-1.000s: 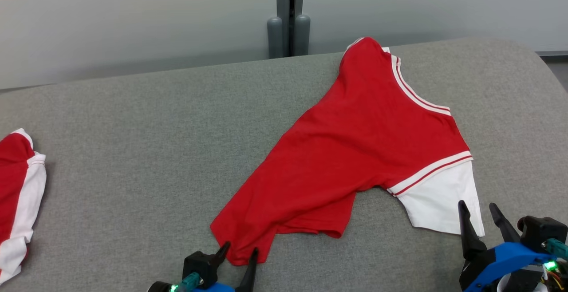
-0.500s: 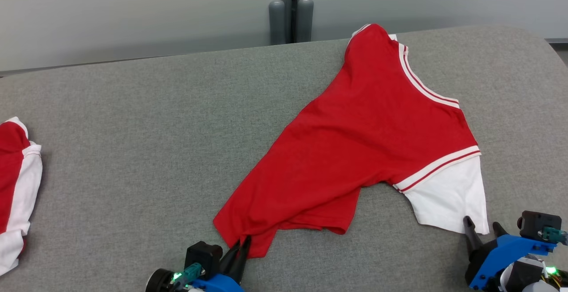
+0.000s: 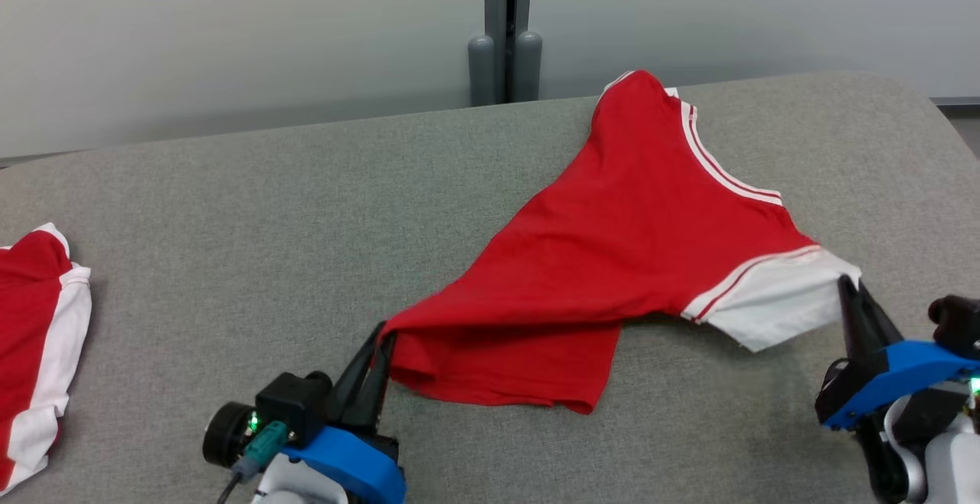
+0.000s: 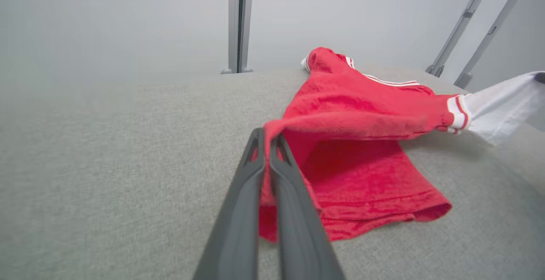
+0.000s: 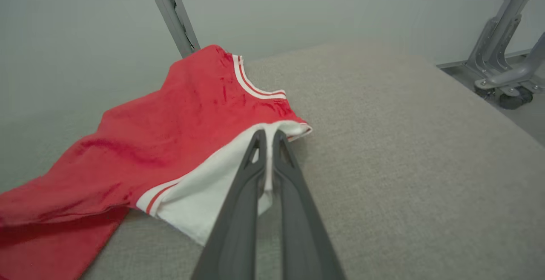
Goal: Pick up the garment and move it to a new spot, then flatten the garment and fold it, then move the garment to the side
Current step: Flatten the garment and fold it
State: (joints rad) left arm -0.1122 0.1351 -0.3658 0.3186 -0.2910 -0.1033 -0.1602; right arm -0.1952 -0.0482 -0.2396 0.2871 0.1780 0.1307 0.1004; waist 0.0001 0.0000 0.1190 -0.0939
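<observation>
Where the grey padded table [image 3: 230, 205] spreads before us, we find the red garment [image 3: 635, 243] lying on its right half, running from near the far edge by the grey post [image 3: 504, 29] down toward our near side. Our left gripper [image 3: 385, 333] has its two dark fingers pressed together on the garment's near left corner. The left wrist view shows red cloth caught in the narrow slit between the tips. That corner is raised off the table. A fold of red hangs from it and drapes over a lower layer [image 3: 521, 378] that lies flat on the surface.

Our right gripper [image 3: 851, 286] is likewise closed, nipping the outer edge of the white sleeve [image 3: 773, 301]. The right wrist view shows white cloth held between the fingertips. The sleeve is lifted clear of the table and casts a shadow beneath. Between our two grippers the near edge of the garment is held up, slack, sagging in the middle. The far part, with the white-and-red neck trim [image 3: 720, 171], rests on the table.

Well apart, at the left margin of the head view, a second red and white garment [image 3: 34, 351] lies on the table, cut off by the frame. In the right wrist view a metal frame [image 5: 506, 75] on a castor stands on the floor beyond the table's end
</observation>
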